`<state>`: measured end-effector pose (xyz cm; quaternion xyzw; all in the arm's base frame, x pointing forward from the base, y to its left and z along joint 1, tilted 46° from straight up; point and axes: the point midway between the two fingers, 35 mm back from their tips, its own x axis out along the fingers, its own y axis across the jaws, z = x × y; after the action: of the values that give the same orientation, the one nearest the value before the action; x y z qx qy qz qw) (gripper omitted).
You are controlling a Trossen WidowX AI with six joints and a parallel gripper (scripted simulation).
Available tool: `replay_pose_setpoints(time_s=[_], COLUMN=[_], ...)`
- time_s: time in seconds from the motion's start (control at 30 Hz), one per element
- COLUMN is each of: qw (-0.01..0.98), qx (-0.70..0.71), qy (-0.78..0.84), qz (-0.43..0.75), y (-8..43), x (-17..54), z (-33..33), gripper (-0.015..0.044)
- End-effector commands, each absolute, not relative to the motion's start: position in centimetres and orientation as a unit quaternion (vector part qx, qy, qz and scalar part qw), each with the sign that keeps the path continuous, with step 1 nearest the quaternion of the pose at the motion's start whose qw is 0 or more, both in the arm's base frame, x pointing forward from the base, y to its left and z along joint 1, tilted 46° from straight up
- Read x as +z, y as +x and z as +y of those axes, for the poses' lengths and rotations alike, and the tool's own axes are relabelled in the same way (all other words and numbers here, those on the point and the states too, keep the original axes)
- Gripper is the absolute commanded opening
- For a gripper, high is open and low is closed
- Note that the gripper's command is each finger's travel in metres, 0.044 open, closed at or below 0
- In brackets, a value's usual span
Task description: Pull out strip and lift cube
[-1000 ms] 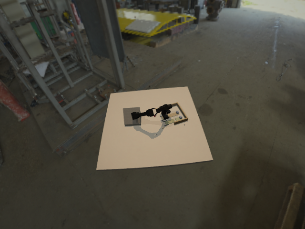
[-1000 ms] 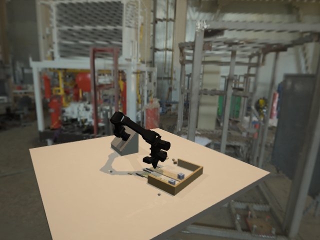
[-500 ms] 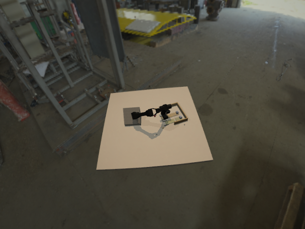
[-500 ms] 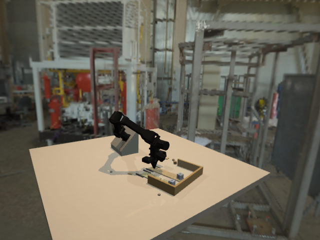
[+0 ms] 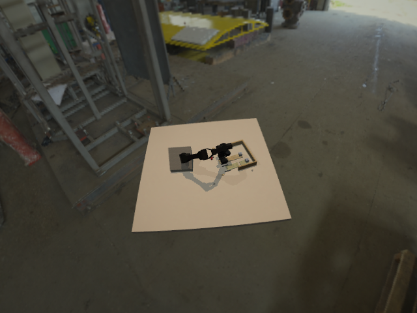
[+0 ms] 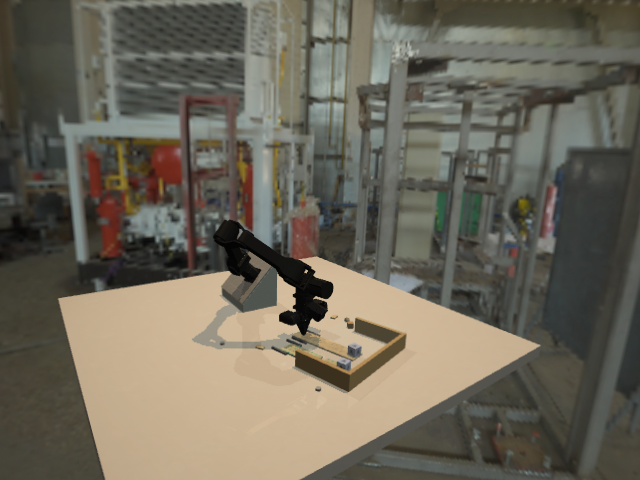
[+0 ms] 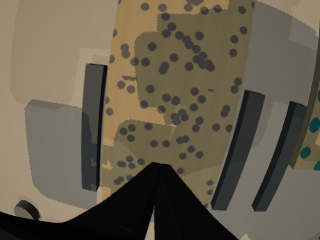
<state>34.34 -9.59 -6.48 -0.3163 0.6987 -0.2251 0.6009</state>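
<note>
My gripper (image 5: 223,162) (image 6: 303,332) (image 7: 159,171) is shut and empty, its tips over the near part of a strip with dark grey dots (image 6: 328,345) (image 7: 175,100). Whether they touch it I cannot tell. One blue-grey cube (image 5: 240,154) (image 6: 354,349) sits at that strip's far end. A second strip, with teal dots (image 5: 232,166) (image 7: 314,125), lies beside it, and another blue-grey cube (image 5: 246,160) (image 6: 343,363) is at its far end. Both cubes show dark marks that are too small to read. The strips' full lengths are not visible in the wrist view.
A low wooden wall (image 5: 249,152) (image 6: 377,361) surrounds the cube ends and is open toward the arm. A dark upright bar lies left of the dotted strip, with two more bars between the strips. Small loose bits, including a round one (image 6: 317,388) (image 7: 27,210), lie about.
</note>
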Motion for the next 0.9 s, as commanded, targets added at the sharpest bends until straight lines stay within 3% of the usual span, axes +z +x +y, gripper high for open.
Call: replay_pose_setpoints(time_s=[0.0,0.87], qw=[0.593,0.592], qx=[-0.224,-0.224], qy=[-0.319,-0.319], qz=[0.704,0.705], y=[33.0,29.2], x=[-6.6,-6.0], z=[-9.9,-10.2], gripper=[0.0,0.0])
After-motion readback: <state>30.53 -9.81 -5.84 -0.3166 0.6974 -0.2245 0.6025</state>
